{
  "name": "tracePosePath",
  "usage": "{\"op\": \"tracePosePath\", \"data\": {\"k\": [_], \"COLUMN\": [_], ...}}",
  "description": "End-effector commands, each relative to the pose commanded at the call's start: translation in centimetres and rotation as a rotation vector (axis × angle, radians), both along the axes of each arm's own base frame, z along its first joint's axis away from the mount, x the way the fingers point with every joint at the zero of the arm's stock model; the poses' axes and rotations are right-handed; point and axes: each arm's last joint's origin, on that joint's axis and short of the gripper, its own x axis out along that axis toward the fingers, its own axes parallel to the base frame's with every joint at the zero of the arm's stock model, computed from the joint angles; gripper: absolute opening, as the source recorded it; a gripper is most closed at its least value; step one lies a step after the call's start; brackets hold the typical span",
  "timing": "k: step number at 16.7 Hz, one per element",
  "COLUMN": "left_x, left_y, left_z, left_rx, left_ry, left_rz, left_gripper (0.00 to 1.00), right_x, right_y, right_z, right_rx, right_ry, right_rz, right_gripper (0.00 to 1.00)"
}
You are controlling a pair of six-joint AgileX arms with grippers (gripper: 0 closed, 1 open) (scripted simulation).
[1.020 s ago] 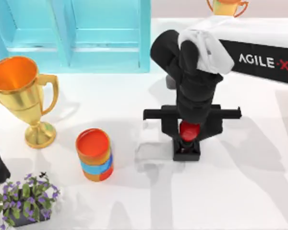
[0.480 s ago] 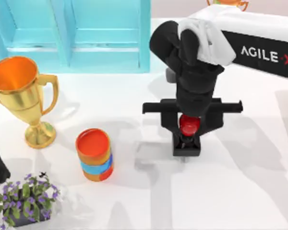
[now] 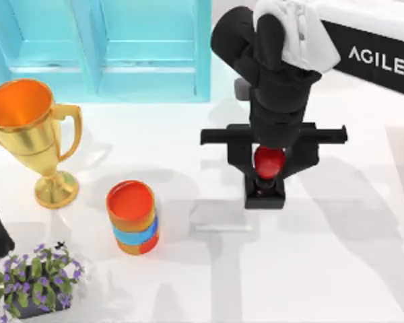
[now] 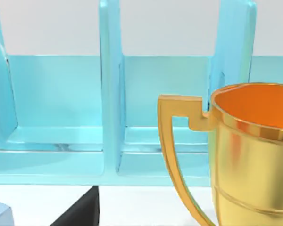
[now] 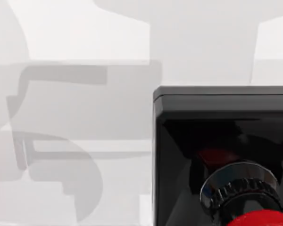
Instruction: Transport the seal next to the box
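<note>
One arm working: right gripper [image 3: 268,176] clamped on seal [image 3: 267,163] by red knob, seal lifted clear of table [image 3: 337,269] for carry toward box [image 3: 101,47]. Left arm parked near trophy [image 3: 28,128]; jaw state cannot tell.

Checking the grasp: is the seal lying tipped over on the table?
No, the seal stands upright, red knob up, between the right claw's fingers, in the top view.

Right arm [image 3: 363,40] — white shell, black wrist, AgileX lettering.
</note>
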Motion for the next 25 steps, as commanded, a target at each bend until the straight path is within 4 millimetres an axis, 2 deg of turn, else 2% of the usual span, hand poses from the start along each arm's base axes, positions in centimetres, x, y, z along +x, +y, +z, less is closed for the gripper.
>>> {"op": "tracePosePath", "data": {"k": [2,5,9,11,13,15,20,22,25], "left_x": [0.0,0.0,0.0,0.0,0.0,0.0,0.0,0.0,0.0], "left_y": [0.0,0.0,0.0,0.0,0.0,0.0,0.0,0.0,0.0], "left_z": [0.0,0.0,0.0,0.0,0.0,0.0,0.0,0.0,0.0], "left_rx": [0.000,0.000,0.000,0.000,0.000,0.000,0.000,0.000,0.000], "left_ry": [0.000,0.000,0.000,0.000,0.000,0.000,0.000,0.000,0.000], "left_rz": [0.000,0.000,0.000,0.000,0.000,0.000,0.000,0.000,0.000], "left_gripper": [1.00,1.00,1.00,1.00,1.00,1.00,1.00,1.00,1.00], "right_x": [0.3,1.7,4.2,4.5,4.1,3.6,3.6,3.6,3.7], "right_y": [-0.6,-4.3,-12.9,-17.3,-20.3,-21.5,-21.5,-21.5,-21.5], "right_z": [0.5,2.6,5.2,6.7,8.3,9.4,9.1,8.5,6.4], "right_rx": [0.001,0.000,-0.001,-0.001,0.000,0.001,-0.001,0.000,0.001], "right_ry": [-0.001,0.002,0.006,0.008,0.008,0.003,0.007,0.004,0.001], "right_rz": [0.000,-0.001,0.004,0.005,0.005,0.004,0.006,0.005,0.005], "right_gripper": [0.00,0.00,0.00,0.00,0.00,0.00,0.00,0.00,0.00]}}
